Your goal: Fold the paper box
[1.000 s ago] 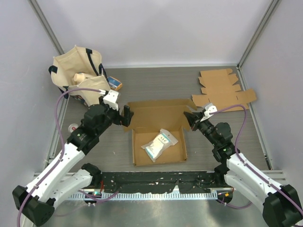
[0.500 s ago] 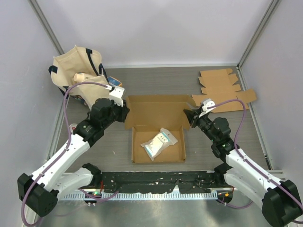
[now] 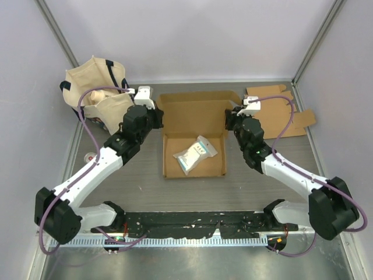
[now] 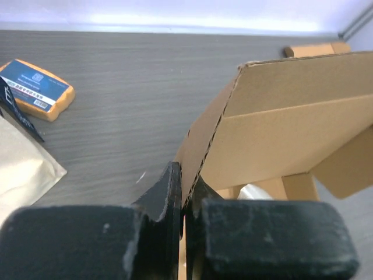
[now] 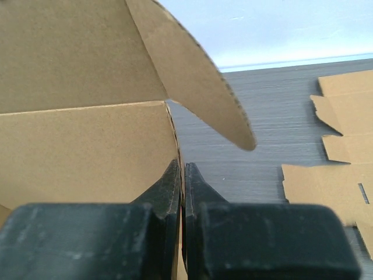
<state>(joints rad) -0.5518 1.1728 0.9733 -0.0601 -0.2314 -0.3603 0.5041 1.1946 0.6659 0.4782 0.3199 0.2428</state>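
top external: lid pinched at both ends

paper box (image 3: 217, 164) sits mid-frame, its lid (image 3: 195, 109) raised along the upper edge, long axis left to right. left gripper (image 3: 155, 116) clamps the left end, right gripper (image 3: 229, 120) the right, equally near. tray (image 3: 171, 167) with a packet (image 3: 196, 155) lies lower in frame; the lid likely folds that way.

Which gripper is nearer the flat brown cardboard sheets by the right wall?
Right. The right gripper sits just left of the sheets; the left gripper is beyond the open cardboard box.
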